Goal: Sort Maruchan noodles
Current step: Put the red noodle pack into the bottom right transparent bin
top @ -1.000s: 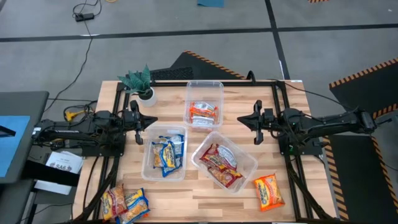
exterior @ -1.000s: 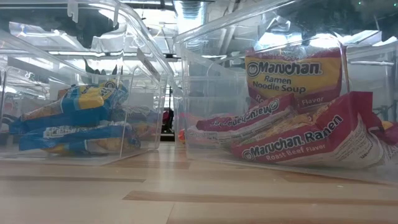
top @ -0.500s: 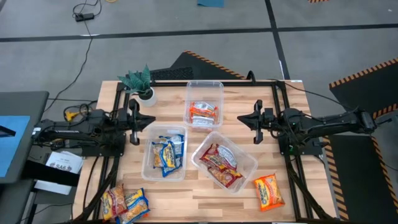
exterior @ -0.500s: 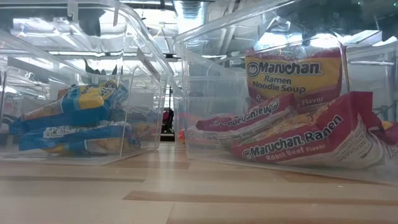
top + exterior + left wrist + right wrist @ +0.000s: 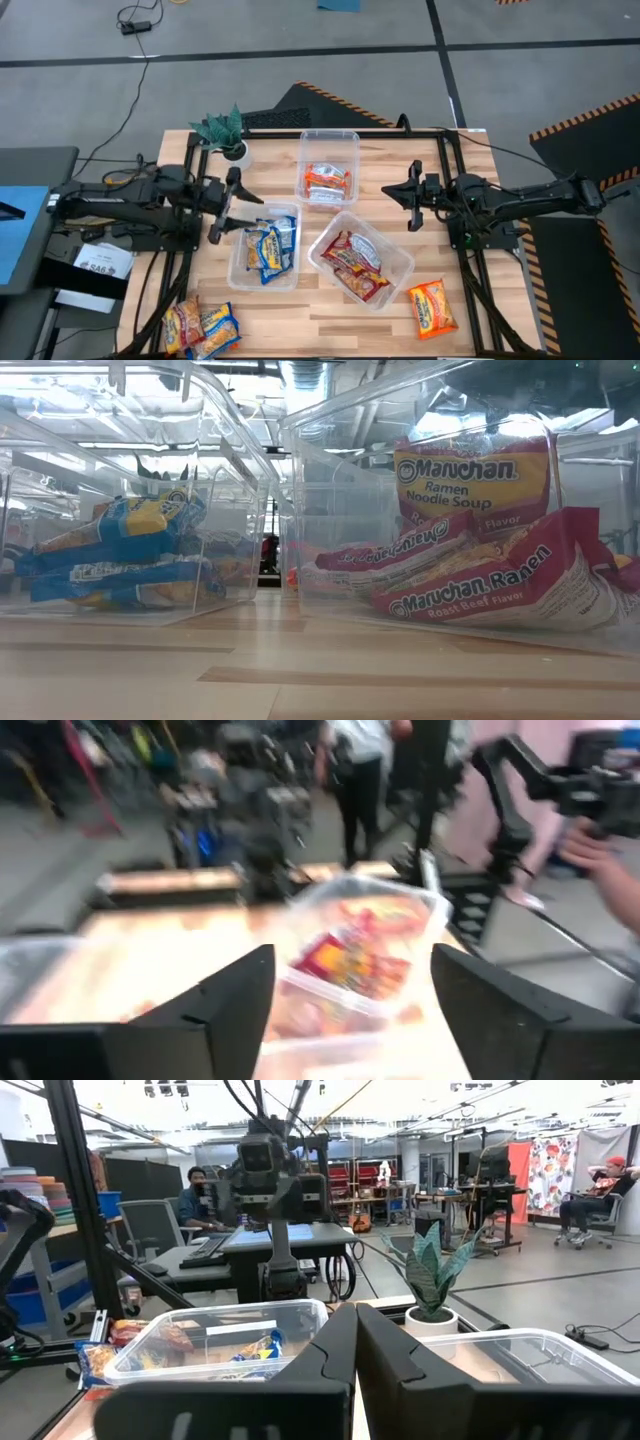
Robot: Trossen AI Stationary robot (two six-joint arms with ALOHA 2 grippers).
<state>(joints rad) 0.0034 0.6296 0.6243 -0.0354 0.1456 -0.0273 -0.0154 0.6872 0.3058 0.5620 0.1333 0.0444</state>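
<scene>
- Maruchan noodles sit sorted by colour in three clear bins: blue-white packets (image 5: 266, 246) in the bin nearest the left arm, maroon packets (image 5: 355, 265) in the angled bin beside it, and orange-red packets (image 5: 327, 181) in the far bin (image 5: 330, 140).
- Loose packets lie outside the bins: an orange-yellow packet (image 5: 431, 307) on the near right of the wooden table (image 5: 400, 215), and a small heap (image 5: 202, 326) at the near left corner.
- Wrappers are shiny, crinkled plastic, flat and rectangular; up close from table height the maroon ones (image 5: 500, 585) read "Roast Beef Flavor".
- Bin walls are glossy and see-through (they throw back a lot of ceiling light).
- Left gripper (image 5: 222, 205) hangs just beside the blue bin's far left corner, fingers (image 5: 215, 1010) spread wide with nothing between them.
- Right gripper (image 5: 412, 197) waits by the table's right side, fingers (image 5: 335, 1350) pressed together and empty.
- A small green potted plant (image 5: 227, 132) stands at the far left corner, close to the left arm.
- A person's hand (image 5: 605, 860) shows beyond the table in the left wrist view.
</scene>
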